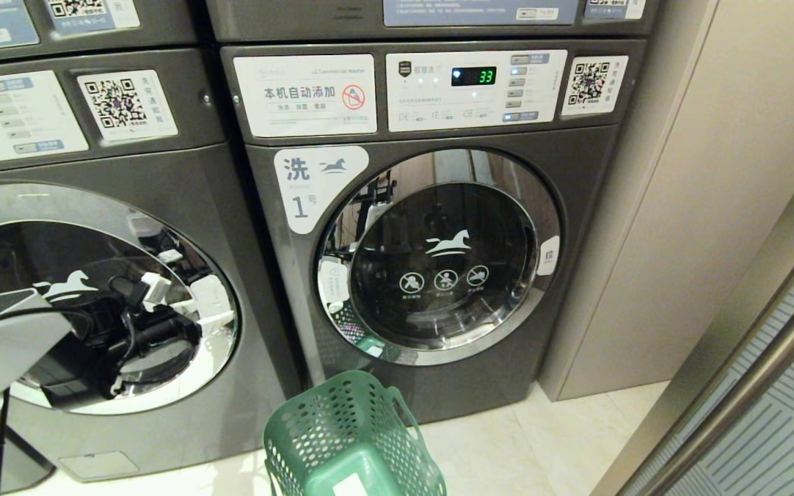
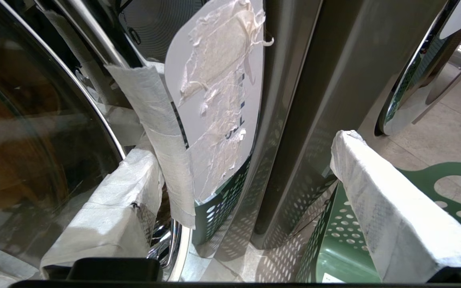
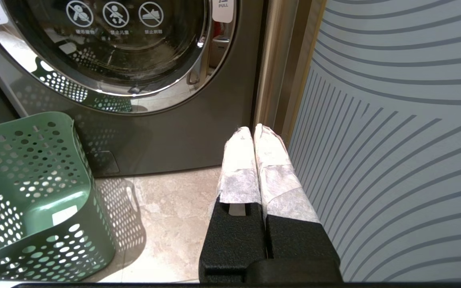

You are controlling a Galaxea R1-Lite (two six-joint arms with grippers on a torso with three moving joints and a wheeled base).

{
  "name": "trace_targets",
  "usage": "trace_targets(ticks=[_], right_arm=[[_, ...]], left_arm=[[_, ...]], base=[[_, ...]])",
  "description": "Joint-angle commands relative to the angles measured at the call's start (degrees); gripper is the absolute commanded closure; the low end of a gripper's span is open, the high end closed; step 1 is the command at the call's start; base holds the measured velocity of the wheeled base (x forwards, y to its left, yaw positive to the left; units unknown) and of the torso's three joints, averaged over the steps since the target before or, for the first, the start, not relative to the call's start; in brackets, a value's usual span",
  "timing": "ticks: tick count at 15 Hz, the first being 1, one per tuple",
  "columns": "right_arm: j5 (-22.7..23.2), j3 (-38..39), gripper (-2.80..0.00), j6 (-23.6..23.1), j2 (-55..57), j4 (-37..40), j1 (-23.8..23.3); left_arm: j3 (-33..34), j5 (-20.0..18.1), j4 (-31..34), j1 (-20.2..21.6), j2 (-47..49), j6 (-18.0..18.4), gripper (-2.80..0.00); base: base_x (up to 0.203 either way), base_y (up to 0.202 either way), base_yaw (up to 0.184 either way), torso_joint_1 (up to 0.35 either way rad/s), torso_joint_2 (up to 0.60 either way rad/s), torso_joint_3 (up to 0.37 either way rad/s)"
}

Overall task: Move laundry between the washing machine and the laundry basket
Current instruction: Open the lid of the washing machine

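Two grey front-loading washing machines stand side by side, both doors shut. My left gripper (image 1: 183,303) is at the right edge of the left washing machine's door (image 1: 59,275). It is open (image 2: 244,148): one taped finger (image 2: 134,180) lies by the chrome door rim under a torn white label (image 2: 218,80), and the other finger (image 2: 374,200) hangs over the green laundry basket (image 2: 414,216). The basket (image 1: 349,434) stands on the floor between the machines and looks empty (image 3: 26,192). No laundry is in view. My right gripper (image 3: 252,130) is shut on nothing, low beside the right washing machine (image 3: 174,132).
The right machine's door (image 1: 438,255) is shut and its display (image 1: 474,76) reads 33. A beige wall panel (image 1: 679,207) and a striped glass panel (image 3: 394,140) close off the right side. Pale floor tiles (image 3: 166,216) lie between basket and right gripper.
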Motion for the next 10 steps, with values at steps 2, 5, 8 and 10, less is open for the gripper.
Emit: trace_targets(ticks=[2,5,8,10], right_arm=[[0.0,0.0,0.0,-0.1,0.1,0.0,0.0],[0.0,0.0,0.0,-0.1,0.1,0.0,0.0],[0.0,0.0,0.0,-0.1,0.1,0.0,0.0],[0.0,0.0,0.0,-0.1,0.1,0.0,0.0]], left_arm=[[-0.1,-0.8,-0.3,0.0,-0.1,-0.1,-2.8],[0.5,-1.8,-0.6,-0.9,-0.5,-0.2,-2.8],[3.7,-1.8,-4.4,-1.6,-1.0,-1.0,-2.8],[6.7,-1.9,-8.5,-2.0,-1.5,-3.0,-2.8]], base=[[0.0,0.0,0.0,0.0,0.0,0.0],[0.0,0.0,0.0,0.0,0.0,0.0],[0.0,0.0,0.0,0.0,0.0,0.0],[0.0,0.0,0.0,0.0,0.0,0.0]])
